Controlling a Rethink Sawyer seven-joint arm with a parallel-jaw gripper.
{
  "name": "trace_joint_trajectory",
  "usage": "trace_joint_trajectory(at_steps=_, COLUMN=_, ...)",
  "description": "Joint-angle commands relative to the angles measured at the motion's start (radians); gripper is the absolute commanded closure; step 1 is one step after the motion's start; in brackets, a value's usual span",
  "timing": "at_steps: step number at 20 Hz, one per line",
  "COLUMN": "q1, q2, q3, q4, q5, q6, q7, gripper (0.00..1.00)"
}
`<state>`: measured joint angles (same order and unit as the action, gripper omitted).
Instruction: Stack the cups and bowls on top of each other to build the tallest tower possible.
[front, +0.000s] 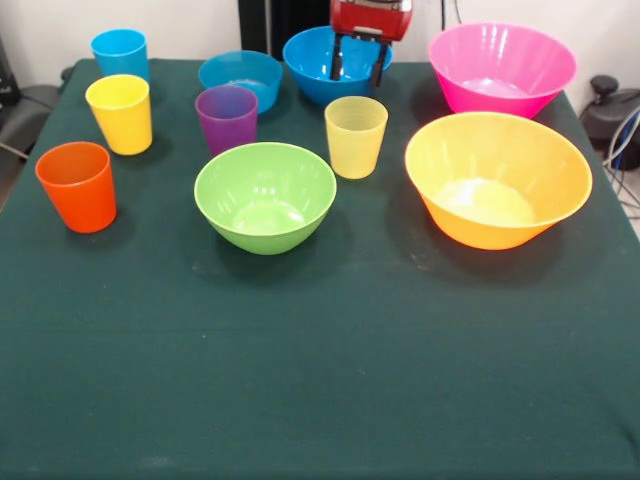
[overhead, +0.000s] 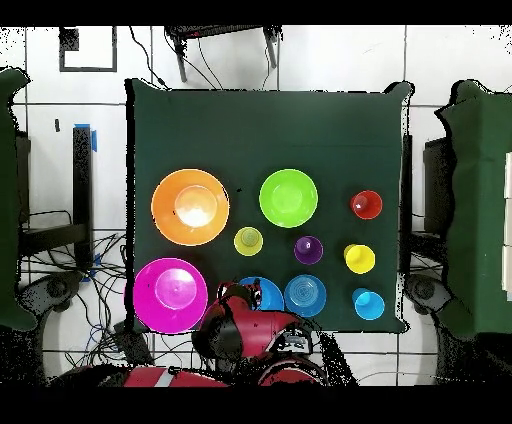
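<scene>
My gripper (front: 358, 62) is open, its fingers hanging just above the medium blue bowl (front: 320, 55) at the table's far side. A small shallow blue bowl (front: 241, 78) sits to its left and the large pink bowl (front: 501, 68) to its right. The large orange-yellow bowl (front: 497, 178) and the green bowl (front: 265, 195) stand nearer. The blue cup (front: 119, 52), yellow cup (front: 120, 112), orange cup (front: 77, 185), purple cup (front: 226, 117) and pale yellow-green cup (front: 355, 135) stand upright and apart. Nothing is stacked. In the overhead view my arm (overhead: 245, 330) covers part of the medium blue bowl (overhead: 266, 293).
Everything rests on a dark green cloth-covered table (front: 320, 380). Dark legs of my base stick out at both sides of the table in the overhead view, and cables (overhead: 100, 300) lie on the floor around it.
</scene>
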<state>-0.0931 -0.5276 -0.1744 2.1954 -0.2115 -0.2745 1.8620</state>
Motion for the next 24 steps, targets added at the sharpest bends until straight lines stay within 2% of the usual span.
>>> trace_joint_trajectory(at_steps=1, q1=-0.002, q2=0.035, q3=0.083, q4=-0.008, q5=-0.030, q6=0.022, q7=0.132, gripper=0.00)
trace_joint_trajectory(at_steps=11, q1=0.016, q2=0.029, q3=0.058, q4=-0.007, q5=-0.017, q6=0.049, q7=0.123, gripper=0.00)
trace_joint_trajectory(at_steps=16, q1=0.014, q2=0.047, q3=0.063, q4=-0.012, q5=-0.024, q6=0.012, q7=0.131, gripper=0.00)
trace_joint_trajectory(at_steps=24, q1=0.002, q2=0.038, q3=0.067, q4=-0.009, q5=-0.026, q6=0.023, q7=0.130, gripper=0.00)
